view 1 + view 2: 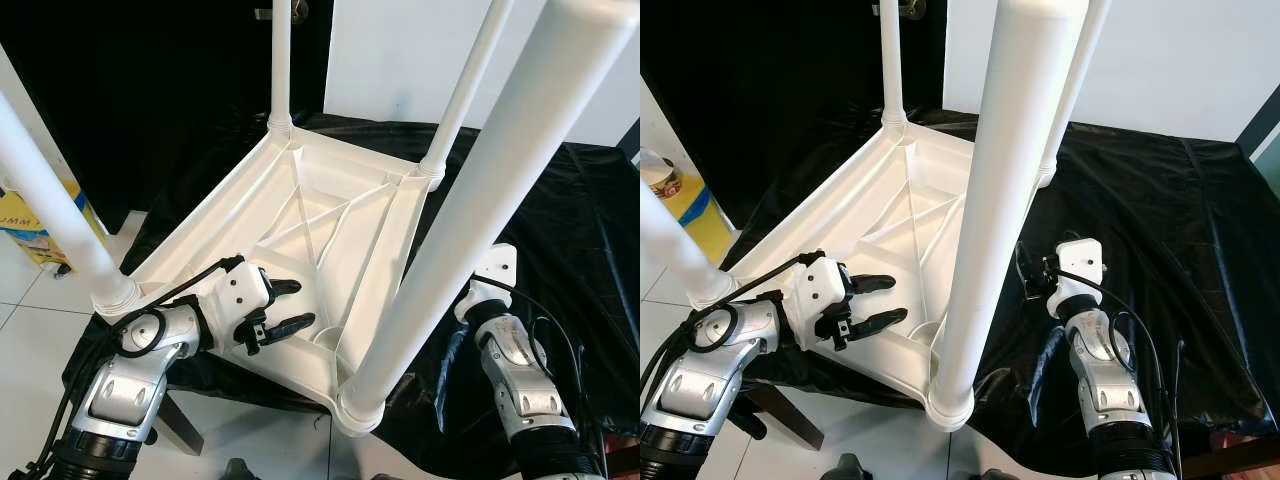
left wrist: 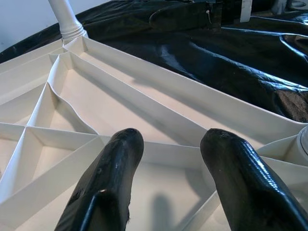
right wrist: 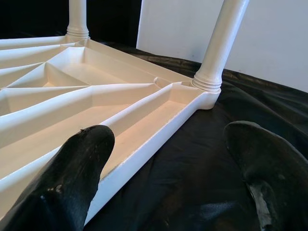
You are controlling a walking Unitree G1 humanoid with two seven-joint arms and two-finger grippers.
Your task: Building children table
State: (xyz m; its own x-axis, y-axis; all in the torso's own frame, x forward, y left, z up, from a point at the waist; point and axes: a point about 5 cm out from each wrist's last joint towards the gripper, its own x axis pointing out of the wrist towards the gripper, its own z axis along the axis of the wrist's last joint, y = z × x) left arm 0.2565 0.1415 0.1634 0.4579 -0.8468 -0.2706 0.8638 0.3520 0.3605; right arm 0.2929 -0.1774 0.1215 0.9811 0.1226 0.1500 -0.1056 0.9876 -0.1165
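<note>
Where it lies upside down on a black plastic sheet (image 1: 560, 230), the white children's table (image 1: 330, 230) shows its ribbed underside to the head camera, four white legs standing up from its corners; near right leg (image 1: 480, 200) large in the foreground, near left leg (image 1: 50, 215) at the robot's left, two far legs (image 1: 281, 60) rising toward a white wall (image 1: 400, 50); the sheet covers a raised surface, its near edge overhanging pale floor tiles (image 1: 30, 330).

Left gripper (image 1: 283, 307): held over the near edge of the upturned underside, just inside the rim, between the two near legs; jaws open, nothing between them; its two black fingers (image 2: 108, 178) point across the rib pattern toward the right-hand rim, and whether they touch the plastic cannot be told.

Right gripper (image 3: 168, 163): beside the table's right-hand rim, over the black sheet; jaws spread wide and holding nothing; one finger (image 3: 72, 168) lies in front of the rim, the other over the sheet.

A yellow and blue container (image 1: 685, 205) stands on the floor at the robot's left, partly hidden.
</note>
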